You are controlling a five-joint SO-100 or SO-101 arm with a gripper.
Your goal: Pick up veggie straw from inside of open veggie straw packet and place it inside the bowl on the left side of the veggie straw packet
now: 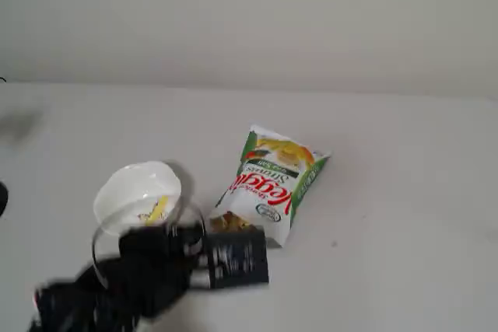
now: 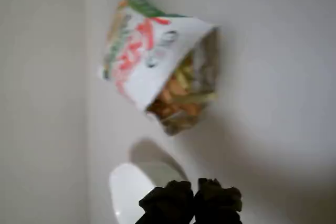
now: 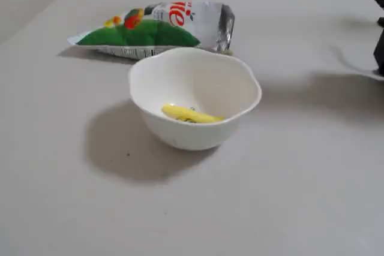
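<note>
A pale yellow veggie straw [image 3: 191, 114] lies inside the white wavy-rimmed bowl [image 3: 180, 136]; it also shows in a fixed view [image 1: 158, 209], in the bowl [image 1: 132, 172]. The veggie straw packet [image 1: 272, 184] lies flat to the right of the bowl, with its open mouth toward the arm. In the wrist view the packet [image 2: 147, 51] shows several tan and pale straws [image 2: 181, 98] in its mouth. My gripper [image 2: 194, 186] is shut and empty, beside the bowl's edge [image 2: 123, 182]. My black arm [image 1: 156, 262] is blurred, just below the bowl.
Everything sits on a plain white table [image 1: 389, 215]. A wall stands behind it. A dark shape [image 3: 379, 46] is at the right edge of a fixed view.
</note>
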